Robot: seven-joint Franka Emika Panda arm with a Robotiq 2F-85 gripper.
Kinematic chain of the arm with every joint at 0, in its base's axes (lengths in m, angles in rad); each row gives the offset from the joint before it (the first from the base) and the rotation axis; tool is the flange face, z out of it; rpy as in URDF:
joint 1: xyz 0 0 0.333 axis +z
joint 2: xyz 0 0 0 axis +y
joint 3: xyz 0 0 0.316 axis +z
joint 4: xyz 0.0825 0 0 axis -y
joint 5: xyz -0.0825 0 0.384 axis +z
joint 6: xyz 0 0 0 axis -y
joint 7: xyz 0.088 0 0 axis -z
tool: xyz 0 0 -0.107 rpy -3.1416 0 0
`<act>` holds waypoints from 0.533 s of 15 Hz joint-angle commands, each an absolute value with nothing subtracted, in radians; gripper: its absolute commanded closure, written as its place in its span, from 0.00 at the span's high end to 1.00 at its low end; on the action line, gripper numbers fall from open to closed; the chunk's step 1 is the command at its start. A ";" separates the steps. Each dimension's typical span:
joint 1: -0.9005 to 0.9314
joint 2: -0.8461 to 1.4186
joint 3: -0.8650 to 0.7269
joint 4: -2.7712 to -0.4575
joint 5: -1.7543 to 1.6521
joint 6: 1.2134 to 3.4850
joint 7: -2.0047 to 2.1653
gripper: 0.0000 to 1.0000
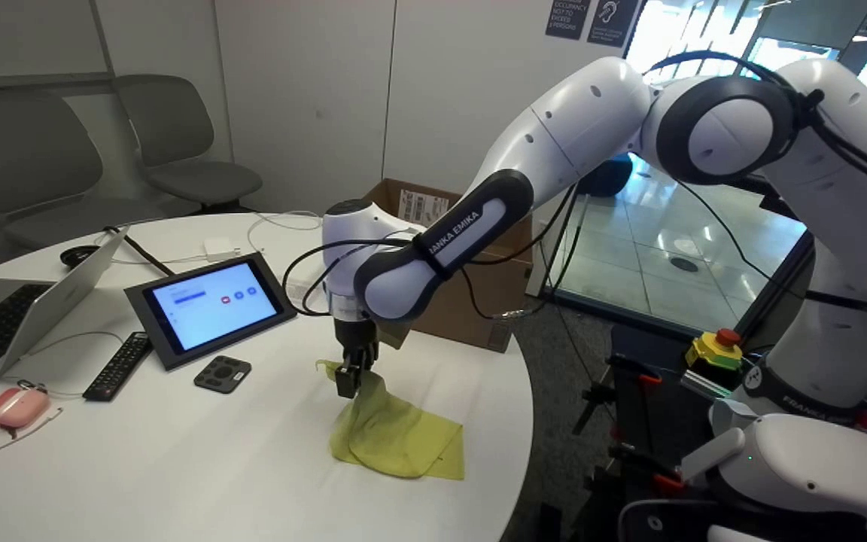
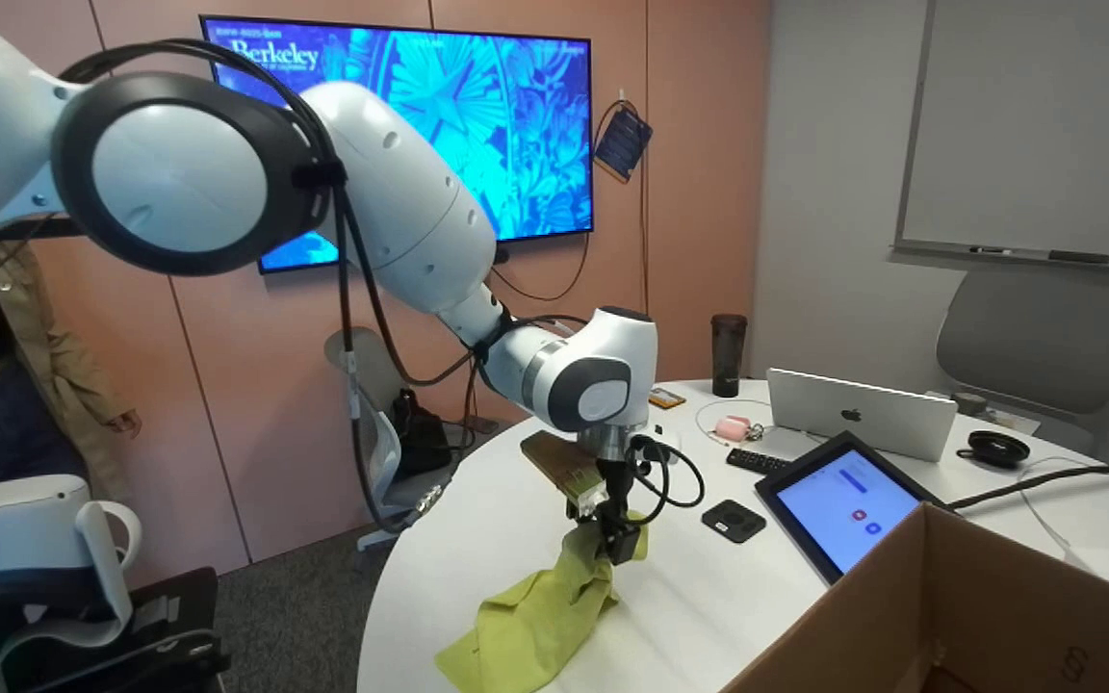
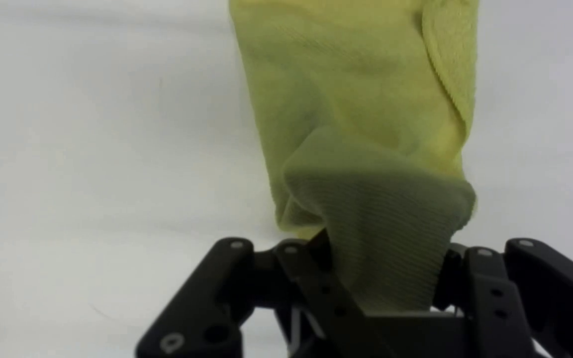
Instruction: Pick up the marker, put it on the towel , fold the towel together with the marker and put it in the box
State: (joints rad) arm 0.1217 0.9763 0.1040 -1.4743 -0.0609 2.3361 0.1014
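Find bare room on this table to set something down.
Widest: the white tabletop between pink case and yellow-green towel. Smaller: between towel and cardboard box, though the gripper pinching the towel is close by. Crowded: around the laptop, remote, tablet and black square device.

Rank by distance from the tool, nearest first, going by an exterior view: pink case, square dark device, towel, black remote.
In an exterior view:
1. Towel: gripped in the tool, most of it trailing to the picture's lower right.
2. Square dark device: picture left of the tool.
3. Black remote: farther left.
4. Pink case: leftmost of the four.
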 commanded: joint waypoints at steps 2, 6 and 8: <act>0.087 0.766 0.114 -1.762 -0.029 2.316 0.019 0.07; 0.078 0.762 0.101 -1.719 0.000 2.277 0.050 0.07; 0.062 0.770 0.109 -1.665 0.037 2.268 0.046 0.07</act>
State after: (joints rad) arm 0.0785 0.7842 0.1027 -1.7157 -0.0223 2.3018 0.0541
